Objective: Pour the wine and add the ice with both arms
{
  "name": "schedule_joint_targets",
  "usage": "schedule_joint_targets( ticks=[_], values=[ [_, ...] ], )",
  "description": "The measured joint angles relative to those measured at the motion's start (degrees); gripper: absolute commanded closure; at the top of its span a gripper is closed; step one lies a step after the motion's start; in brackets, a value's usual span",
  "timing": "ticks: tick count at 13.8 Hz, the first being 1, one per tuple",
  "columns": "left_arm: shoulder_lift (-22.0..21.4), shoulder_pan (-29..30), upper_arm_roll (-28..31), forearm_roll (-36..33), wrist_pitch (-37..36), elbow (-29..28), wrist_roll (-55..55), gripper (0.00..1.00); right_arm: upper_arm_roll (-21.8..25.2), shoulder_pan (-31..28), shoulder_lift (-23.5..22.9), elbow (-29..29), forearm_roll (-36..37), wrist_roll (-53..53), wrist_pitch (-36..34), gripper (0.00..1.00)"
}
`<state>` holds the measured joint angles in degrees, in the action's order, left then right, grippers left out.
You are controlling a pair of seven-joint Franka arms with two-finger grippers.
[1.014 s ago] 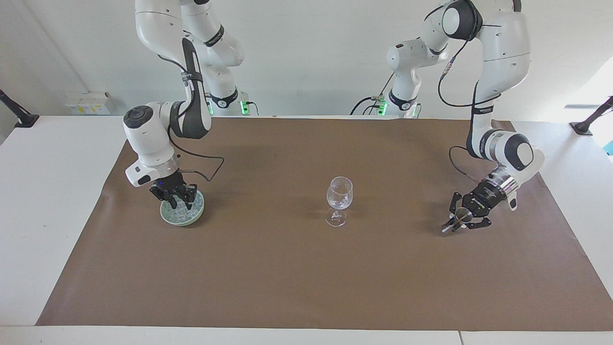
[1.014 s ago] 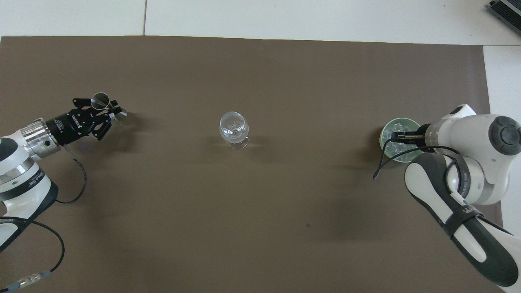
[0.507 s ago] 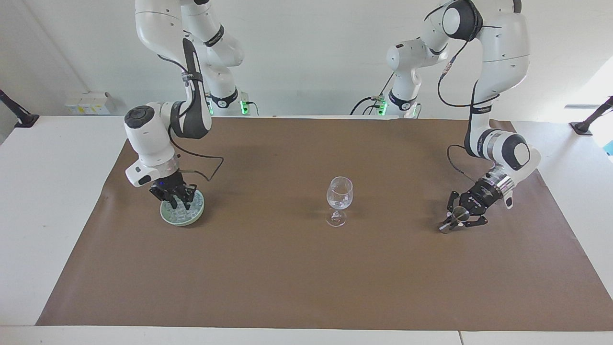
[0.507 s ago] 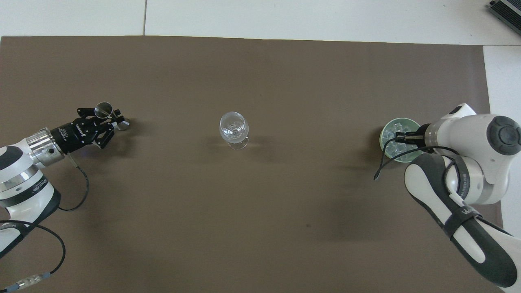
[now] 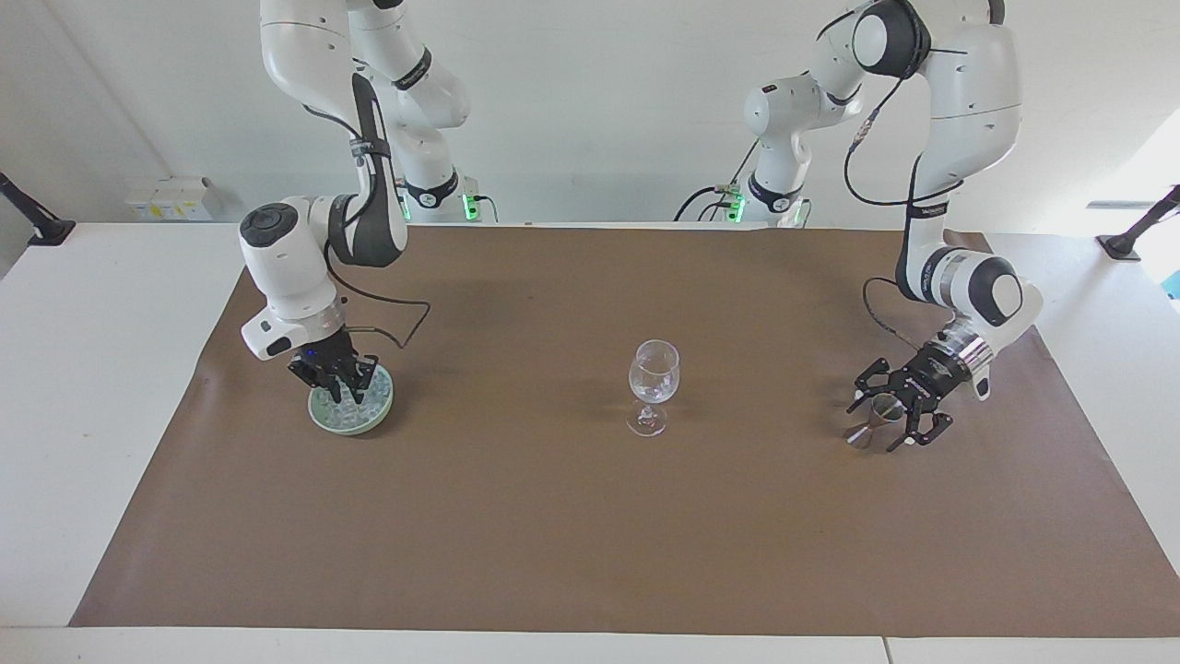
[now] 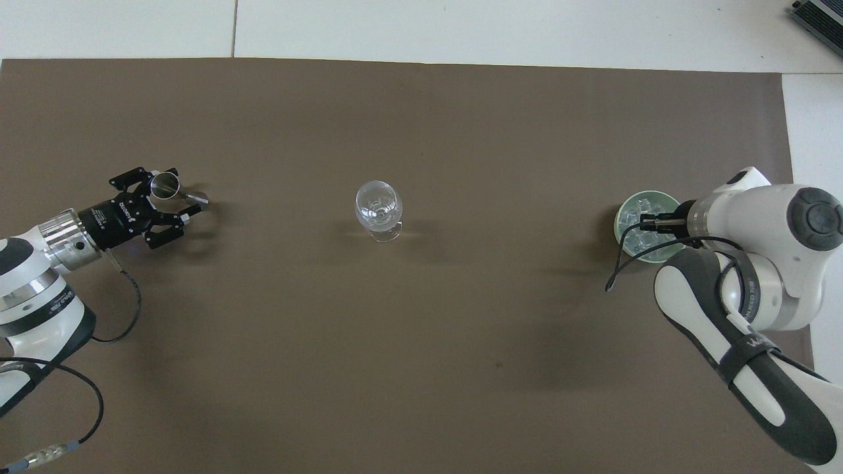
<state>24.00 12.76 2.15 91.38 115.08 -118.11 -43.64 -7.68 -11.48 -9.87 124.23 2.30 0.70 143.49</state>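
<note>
A clear stemmed wine glass (image 5: 654, 373) stands upright mid-table; it also shows in the overhead view (image 6: 378, 205). A metal jigger (image 5: 871, 424) is tilted, close to the mat, toward the left arm's end, also seen from overhead (image 6: 164, 185). My left gripper (image 5: 887, 417) is open around it, one finger on each side (image 6: 172, 197). A green bowl (image 5: 324, 422) holds the ice (image 5: 366, 406), small clear cubes, toward the right arm's end (image 6: 633, 209). My right gripper (image 5: 337, 385) is down in the bowl among the cubes (image 6: 647, 222).
A brown mat (image 5: 590, 535) covers most of the white table (image 5: 83, 369). Black cables hang from both wrists close to the mat.
The left gripper opened its fingers around the tilted jigger. The right gripper stayed in the bowl, barely shifting.
</note>
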Motion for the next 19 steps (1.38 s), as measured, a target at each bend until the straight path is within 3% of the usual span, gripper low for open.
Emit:
schedule_joint_targets(
  ticks=[1,6,13,19],
  values=[
    [-0.19,0.00,-0.01,-0.41,-0.01,0.01,0.00,0.00,0.00,0.00,0.00,-0.02,0.01,-0.01,-0.03,0.83],
    [-3.82,0.00,0.01,-13.99,0.04,0.09,0.04,0.00,0.00,0.00,0.00,-0.40,0.03,-0.02,-0.64,0.98],
    [-7.15,0.34,2.73,-40.48,3.39,3.77,0.97,0.00,-0.15,0.03,0.56,-7.69,0.11,-1.21,-10.80,1.00],
    [-11.19,-2.05,2.23,-54.44,5.07,5.02,17.03,0.00,-3.79,3.29,2.70,-14.29,0.08,1.91,-18.56,1.00]
  ],
)
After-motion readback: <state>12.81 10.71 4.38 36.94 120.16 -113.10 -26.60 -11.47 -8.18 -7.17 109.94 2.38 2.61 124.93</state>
